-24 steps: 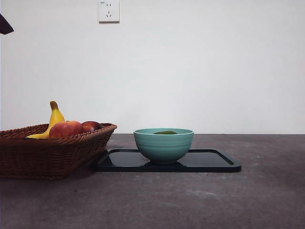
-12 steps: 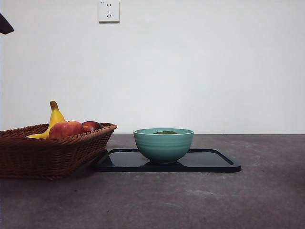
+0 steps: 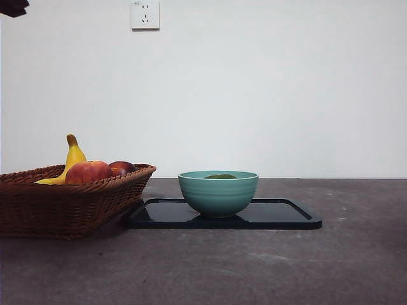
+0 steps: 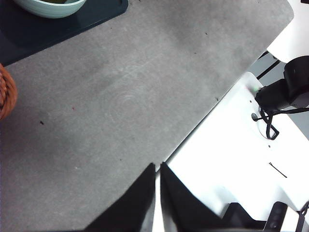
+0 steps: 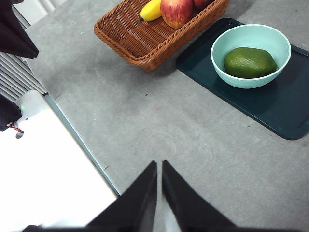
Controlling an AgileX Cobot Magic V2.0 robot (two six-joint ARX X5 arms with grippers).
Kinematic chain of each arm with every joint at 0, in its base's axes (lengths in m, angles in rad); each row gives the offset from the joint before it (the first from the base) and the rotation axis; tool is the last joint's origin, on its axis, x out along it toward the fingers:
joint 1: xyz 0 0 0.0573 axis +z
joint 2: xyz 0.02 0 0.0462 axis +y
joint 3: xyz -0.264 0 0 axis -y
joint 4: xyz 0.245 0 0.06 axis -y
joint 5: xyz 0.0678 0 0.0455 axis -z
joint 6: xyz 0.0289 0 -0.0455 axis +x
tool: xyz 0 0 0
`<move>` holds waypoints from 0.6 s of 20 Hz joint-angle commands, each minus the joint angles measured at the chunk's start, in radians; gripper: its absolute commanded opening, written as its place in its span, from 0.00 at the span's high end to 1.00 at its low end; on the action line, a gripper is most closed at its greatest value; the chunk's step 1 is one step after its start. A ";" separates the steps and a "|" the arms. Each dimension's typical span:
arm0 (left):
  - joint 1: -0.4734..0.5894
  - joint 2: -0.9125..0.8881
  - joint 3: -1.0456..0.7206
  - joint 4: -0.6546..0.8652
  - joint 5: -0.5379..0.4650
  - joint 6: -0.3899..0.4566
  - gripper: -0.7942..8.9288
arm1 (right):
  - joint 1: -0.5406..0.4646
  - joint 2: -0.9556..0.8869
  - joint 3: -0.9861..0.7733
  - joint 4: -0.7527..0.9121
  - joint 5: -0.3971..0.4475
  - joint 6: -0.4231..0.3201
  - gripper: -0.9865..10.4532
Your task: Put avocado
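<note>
Front view: your black arm tip [image 3: 13,6] rose at the top corner, nothing else moved. Avocado [image 5: 249,62] sits inside the bowl [image 5: 277,40]; both grippers [image 4: 156,167] [image 5: 159,165] closed, empty, well apart from bowl. Task looks done.

The avocado [image 5: 249,62] is dull dark green inside a pale teal bowl [image 3: 218,192] with faint ribbing, on a glossy black tray [image 3: 280,215]. The basket [image 3: 60,204] is reddish-brown weave, holding a yellow banana [image 3: 73,157] with a brown tip and a red-orange apple [image 3: 88,172]. The table [image 3: 254,267] is mottled grey, the wall [image 3: 267,82] white
</note>
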 commanded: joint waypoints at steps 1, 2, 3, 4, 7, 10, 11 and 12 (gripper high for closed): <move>-0.005 0.005 0.005 0.011 0.005 0.019 0.91 | 0.010 0.002 0.007 0.014 -0.001 0.009 0.91; -0.005 0.005 0.005 0.012 0.005 0.019 0.91 | 0.010 0.002 0.007 0.014 -0.001 0.009 0.91; -0.005 0.005 0.005 0.012 0.005 0.019 0.91 | 0.010 0.002 0.007 0.014 -0.001 0.009 0.91; -0.005 0.005 0.005 0.012 0.005 0.019 0.91 | 0.010 0.002 0.007 0.014 -0.001 0.009 0.91; -0.005 0.005 0.005 0.012 0.005 0.019 0.91 | 0.010 0.002 0.007 0.014 -0.001 0.009 0.91; -0.005 0.005 0.005 0.012 0.005 0.019 0.91 | 0.010 0.002 0.007 0.014 -0.001 0.009 0.91; -0.005 0.005 0.005 0.012 0.005 0.019 0.91 | 0.010 0.002 0.007 0.014 -0.001 0.009 0.91; -0.005 0.003 0.005 0.019 0.005 0.023 0.91 | 0.010 0.002 0.007 0.014 -0.001 0.009 0.91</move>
